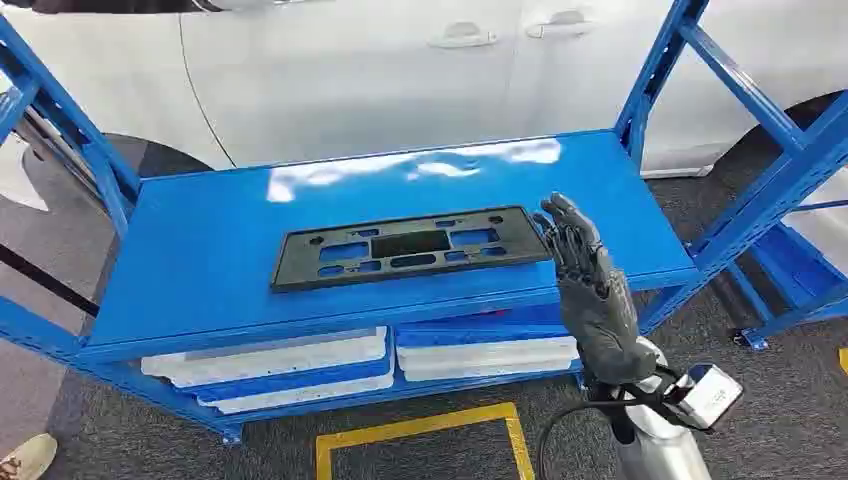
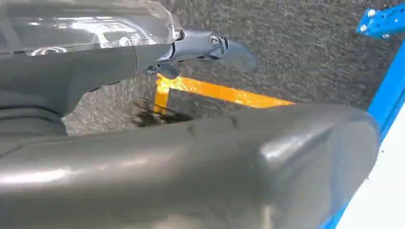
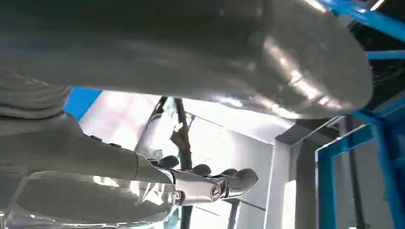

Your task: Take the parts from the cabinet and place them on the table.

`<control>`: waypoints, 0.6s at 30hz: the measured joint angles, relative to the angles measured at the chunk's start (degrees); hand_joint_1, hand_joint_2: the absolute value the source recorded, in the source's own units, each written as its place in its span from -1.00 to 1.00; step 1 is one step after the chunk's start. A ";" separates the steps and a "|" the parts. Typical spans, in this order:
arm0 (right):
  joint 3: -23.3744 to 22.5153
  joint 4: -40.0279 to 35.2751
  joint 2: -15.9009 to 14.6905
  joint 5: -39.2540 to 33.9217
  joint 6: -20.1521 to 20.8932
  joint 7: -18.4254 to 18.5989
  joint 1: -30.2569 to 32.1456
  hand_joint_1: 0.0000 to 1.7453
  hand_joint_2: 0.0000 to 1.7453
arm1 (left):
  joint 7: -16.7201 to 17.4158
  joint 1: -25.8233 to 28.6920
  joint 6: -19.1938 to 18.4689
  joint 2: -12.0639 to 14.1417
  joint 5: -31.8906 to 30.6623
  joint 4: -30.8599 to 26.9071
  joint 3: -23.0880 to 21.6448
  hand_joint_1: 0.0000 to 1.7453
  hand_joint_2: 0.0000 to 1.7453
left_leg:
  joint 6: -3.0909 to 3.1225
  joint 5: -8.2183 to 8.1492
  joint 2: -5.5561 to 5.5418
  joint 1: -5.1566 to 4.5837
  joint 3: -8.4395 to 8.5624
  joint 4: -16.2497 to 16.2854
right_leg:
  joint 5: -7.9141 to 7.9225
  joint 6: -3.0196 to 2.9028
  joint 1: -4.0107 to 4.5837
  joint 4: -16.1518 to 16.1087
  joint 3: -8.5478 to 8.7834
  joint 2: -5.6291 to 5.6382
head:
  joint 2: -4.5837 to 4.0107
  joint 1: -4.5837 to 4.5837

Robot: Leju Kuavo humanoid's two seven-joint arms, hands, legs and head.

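Right hand raised at the part's near end; nothing grasped yet.

The blue cabinet [image 1: 200,260] carries the black plastic part [image 1: 410,247] flat on its top shelf, its end just beside the fingers [image 1: 570,235] of the right hand [image 1: 590,290], which are apart and empty. Advised: lower over the part's end, close across its long edges, lift level. The left hand [image 2: 210,45] hangs over the floor, fingers extended, holding nothing. No legible writing or brand (white trays [image 1: 280,360] below unmarked).
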 joint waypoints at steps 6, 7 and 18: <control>3.00 2.23 -0.39 1.44 -2.12 4.50 -1.67 -1.00 1.00 | 1.68 0.54 1.55 0.44 0.04 0.00 0.00 -1.00 -1.00 | 1.88 7.55 0.02 -0.59 4.17 -13.25 | -0.80 1.61 0.00 0.38 0.64 0.22 | 0.00 0.02; 3.71 2.92 -0.53 1.66 -2.18 4.59 -1.96 -1.00 1.00 | 1.88 0.70 1.68 0.50 0.04 0.00 0.02 -1.00 -1.00 | 2.14 7.65 0.02 -0.58 4.29 -13.39 | -0.73 1.90 0.01 0.22 0.79 0.24 | 0.00 0.02; 9.70 8.61 -0.77 2.30 -3.12 6.42 -5.92 -1.00 -1.00 | -0.24 0.75 0.76 0.50 1.18 0.00 0.22 -1.00 -1.00 | 2.59 7.88 0.06 -0.08 5.19 -13.94 | -0.49 2.81 -0.74 1.19 0.45 -0.63 | 0.00 0.02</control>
